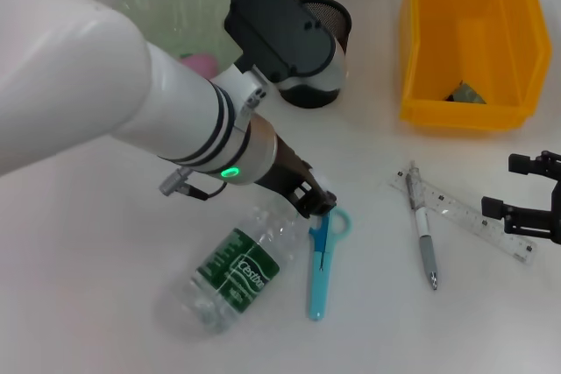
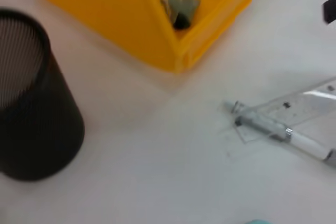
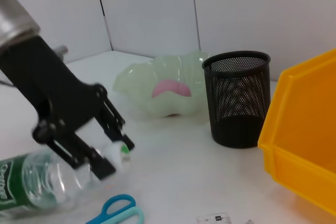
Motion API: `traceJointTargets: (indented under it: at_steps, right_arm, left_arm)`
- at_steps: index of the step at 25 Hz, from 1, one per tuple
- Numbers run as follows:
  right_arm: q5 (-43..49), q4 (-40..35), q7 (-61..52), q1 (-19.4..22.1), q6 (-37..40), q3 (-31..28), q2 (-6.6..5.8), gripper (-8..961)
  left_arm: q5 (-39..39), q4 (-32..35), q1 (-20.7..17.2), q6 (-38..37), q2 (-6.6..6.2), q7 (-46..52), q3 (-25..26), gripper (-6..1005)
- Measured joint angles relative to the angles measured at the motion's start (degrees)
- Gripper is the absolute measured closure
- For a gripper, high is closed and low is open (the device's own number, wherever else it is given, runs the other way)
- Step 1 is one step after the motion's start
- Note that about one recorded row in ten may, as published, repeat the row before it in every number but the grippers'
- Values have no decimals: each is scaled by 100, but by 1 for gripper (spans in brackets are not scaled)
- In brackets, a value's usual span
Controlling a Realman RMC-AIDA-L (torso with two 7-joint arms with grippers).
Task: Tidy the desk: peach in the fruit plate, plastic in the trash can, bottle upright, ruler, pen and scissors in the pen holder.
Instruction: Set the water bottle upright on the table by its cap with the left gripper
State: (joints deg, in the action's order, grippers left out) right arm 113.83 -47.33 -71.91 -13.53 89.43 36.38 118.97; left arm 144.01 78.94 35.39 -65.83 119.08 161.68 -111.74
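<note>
A clear bottle (image 1: 235,271) with a green label lies on its side on the white desk. My left gripper (image 1: 313,201) is shut on its white cap (image 3: 119,154), one finger on each side. Blue scissors (image 1: 321,256) lie just right of the bottle. The pen (image 1: 423,238) lies across the clear ruler (image 1: 469,219) farther right. My right gripper (image 1: 513,188) hovers open and holds nothing at the right edge, beside the ruler. The pink peach (image 3: 170,88) sits in the green fruit plate (image 3: 137,80). The plastic (image 1: 465,92) lies in the yellow trash can (image 1: 469,116).
The black mesh pen holder (image 3: 239,98) stands between the fruit plate and the yellow trash can; my left arm partly hides it in the head view. A tiled wall rises behind the desk.
</note>
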Motion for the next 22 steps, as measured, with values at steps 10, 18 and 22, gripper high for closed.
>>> traceJointTargets:
  at_steps: [10, 18, 22]
  right_arm:
    - [6, -123, -148, -35, 37, 6, -20, 112]
    - [8, -217, -302, -107, 49, 9, -16, 112]
    - [29, -242, -362, -165, 49, 9, -18, 112]
  left_arm:
    - [-19, 1567, -806, -892, -41, -1053, 1382, 540]
    - [-27, 1897, -1201, -1108, -43, -1418, 2006, 546]
    - [-117, 2143, -1359, -1145, -42, -1510, 2199, 549]
